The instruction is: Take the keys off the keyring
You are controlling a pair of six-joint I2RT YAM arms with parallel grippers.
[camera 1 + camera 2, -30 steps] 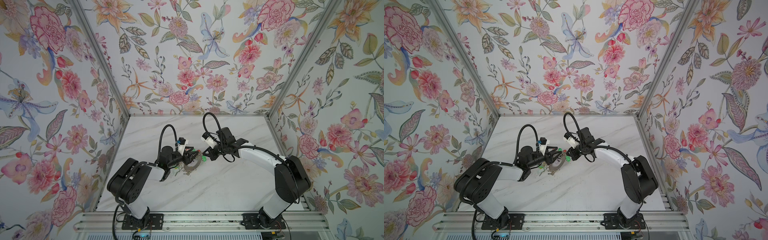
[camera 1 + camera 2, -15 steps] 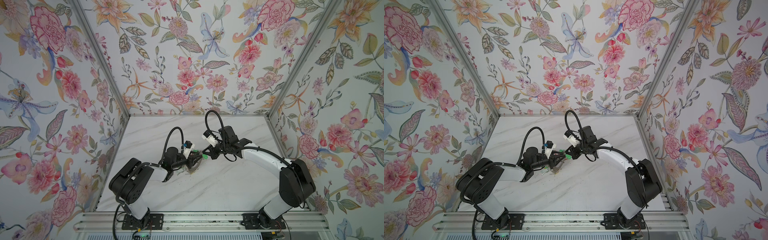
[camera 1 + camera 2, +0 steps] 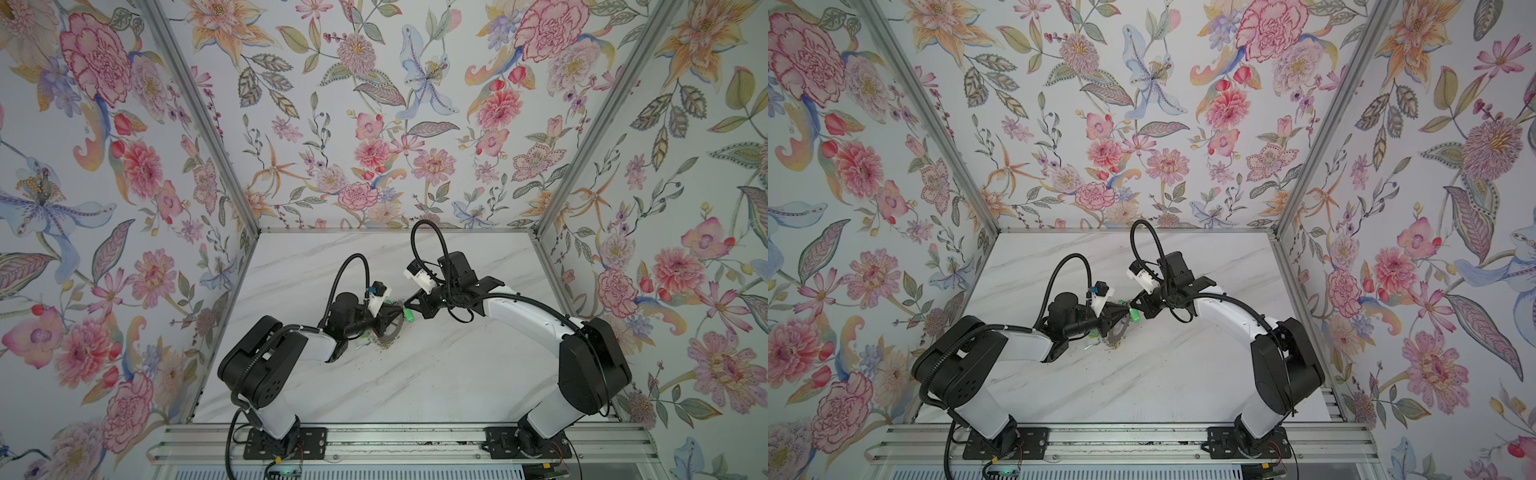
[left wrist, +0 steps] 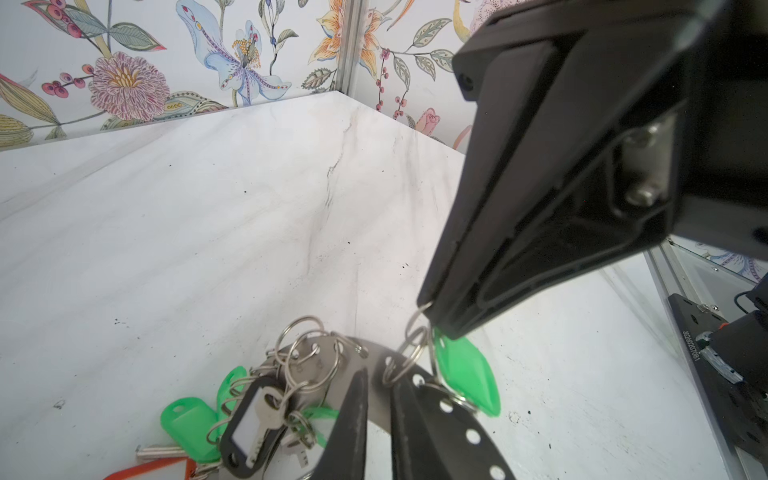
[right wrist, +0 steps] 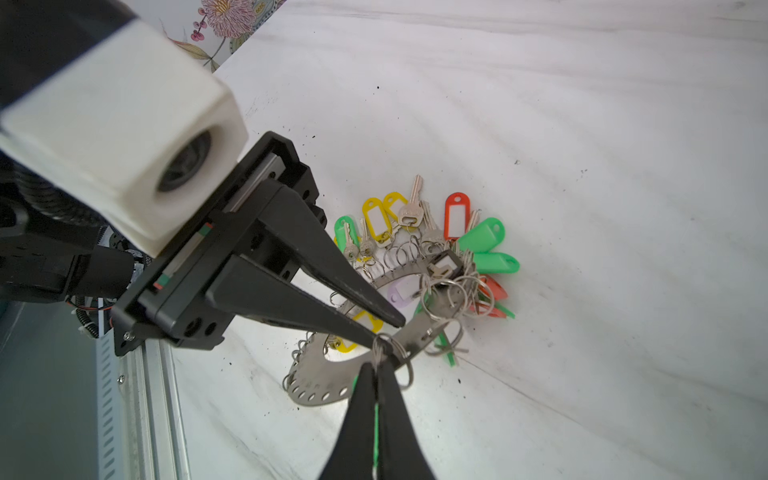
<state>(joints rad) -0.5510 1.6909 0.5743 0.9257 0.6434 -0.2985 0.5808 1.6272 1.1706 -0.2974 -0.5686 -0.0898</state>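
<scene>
Two black grippers meet tip to tip in both top views. The left gripper (image 3: 398,311) holds the keyring (image 3: 391,331), a grey disc standing tilted just below its tips. The lower rim rests on the marble table (image 3: 436,374) and the raised rim is toward the right gripper (image 3: 408,304). A green tag (image 3: 409,316) hangs just past the left gripper's tips. The keys are too small to make out here.

The left wrist view adds the grip itself. The left gripper's fingers (image 4: 351,424) are nearly pressed together with the keyring's (image 4: 376,409) metal band between them. Just beyond them the right gripper (image 4: 432,320) pinches a wire split ring (image 4: 405,357) threaded through a rim hole, and the green tag (image 4: 465,374) dangles beside it. Keys (image 4: 266,411) and a black tag (image 4: 245,430) bunch beside the left gripper's fingers.

Only the right wrist view shows most of the disc (image 5: 318,392), with its wide round central hole and small holes along the rim. It slants up from the table to the left gripper's (image 5: 390,334) tips. The right gripper's fingers (image 5: 361,415) press together on the split ring (image 5: 388,347). Beyond the left gripper's tips the keys (image 5: 411,212) fan out, blades pointing away from the disc, among yellow, red and green tags.
</scene>
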